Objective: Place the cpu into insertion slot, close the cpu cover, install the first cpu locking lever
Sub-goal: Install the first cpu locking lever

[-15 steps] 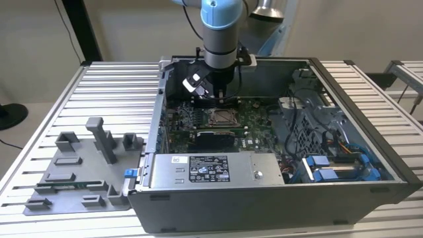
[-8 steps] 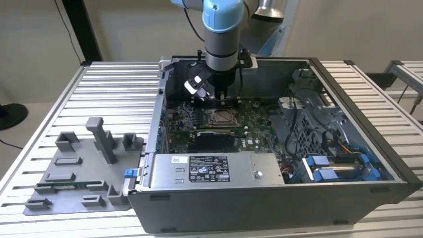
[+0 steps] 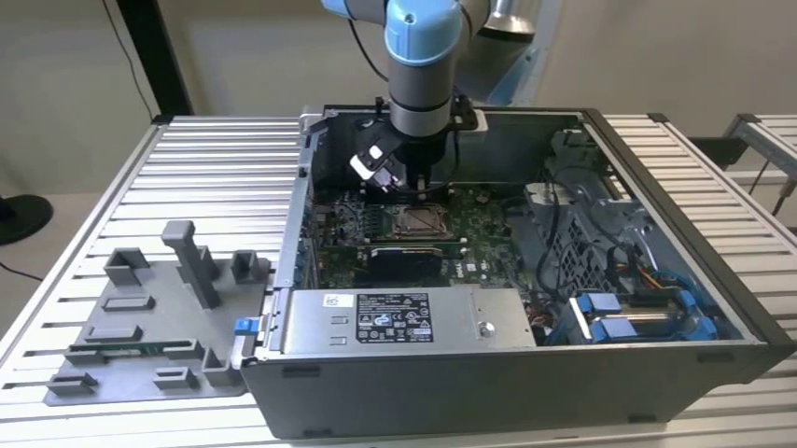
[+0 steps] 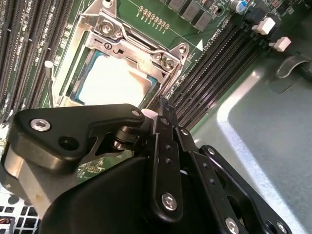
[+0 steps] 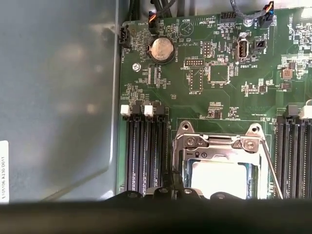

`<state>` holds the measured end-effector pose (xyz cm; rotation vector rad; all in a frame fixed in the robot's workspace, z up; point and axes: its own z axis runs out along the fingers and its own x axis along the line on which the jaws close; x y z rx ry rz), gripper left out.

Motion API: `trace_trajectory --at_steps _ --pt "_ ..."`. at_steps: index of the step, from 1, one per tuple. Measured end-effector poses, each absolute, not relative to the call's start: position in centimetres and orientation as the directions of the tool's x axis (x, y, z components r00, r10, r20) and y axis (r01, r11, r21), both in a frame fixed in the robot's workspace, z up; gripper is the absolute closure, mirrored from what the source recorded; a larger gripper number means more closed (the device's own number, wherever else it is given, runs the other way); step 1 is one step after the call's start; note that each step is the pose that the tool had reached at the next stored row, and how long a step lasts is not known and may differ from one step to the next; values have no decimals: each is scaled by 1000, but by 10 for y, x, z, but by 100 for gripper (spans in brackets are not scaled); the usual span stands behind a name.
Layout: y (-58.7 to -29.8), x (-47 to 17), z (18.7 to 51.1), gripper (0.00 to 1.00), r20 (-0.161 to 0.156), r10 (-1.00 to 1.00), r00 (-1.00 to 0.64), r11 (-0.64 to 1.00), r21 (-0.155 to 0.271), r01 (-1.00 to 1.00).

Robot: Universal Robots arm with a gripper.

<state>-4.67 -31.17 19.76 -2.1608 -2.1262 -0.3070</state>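
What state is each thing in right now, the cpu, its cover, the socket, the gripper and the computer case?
cpu: seated in the insertion slot.
cpu cover: closed down over the chip.
gripper: beside the cover's edge, holding nothing that shows.
computer case: side panel off, board exposed.

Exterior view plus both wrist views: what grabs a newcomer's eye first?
The blue-jointed arm reaching down into the open computer case on the slatted table, its gripper just above the green board. In both wrist views, the cpu gleams in its socket with the cpu cover closed over it, right beside the black gripper.
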Motion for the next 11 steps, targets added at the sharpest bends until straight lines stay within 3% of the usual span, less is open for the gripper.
trace_trajectory --at_steps 11 --pt "-312 -43 196 100 209 978 7 -23 73 997"
